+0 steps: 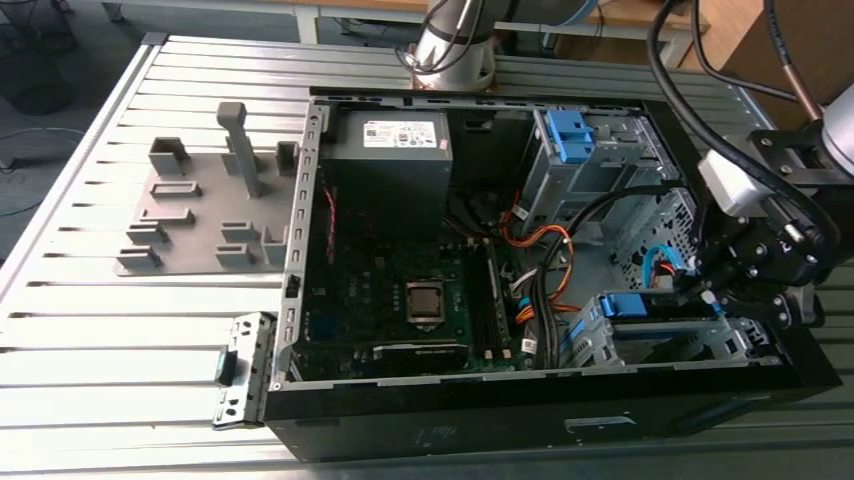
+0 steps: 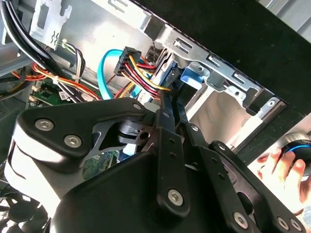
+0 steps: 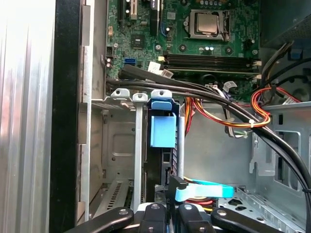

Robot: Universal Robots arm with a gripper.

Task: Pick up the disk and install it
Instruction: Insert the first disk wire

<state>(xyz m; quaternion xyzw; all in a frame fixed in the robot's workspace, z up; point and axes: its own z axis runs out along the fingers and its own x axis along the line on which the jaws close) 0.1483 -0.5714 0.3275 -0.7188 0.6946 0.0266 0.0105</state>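
The disk stands on edge in the metal drive cage at the near corner of the open computer case, on the exterior view's right. In the first wrist view its blue rail shows between the cage's upright plates. My gripper hangs just above the cage, right at the disk's end. In both wrist views the fingers run close together, and their tips reach the blue end of the disk. A blue data cable and a power plug lie beside them.
The case holds a motherboard, a grey power supply, orange and black cable bundles and a blue bracket in the upper bay. A grey fixture plate lies on the slatted table. A person's hand rests outside the case.
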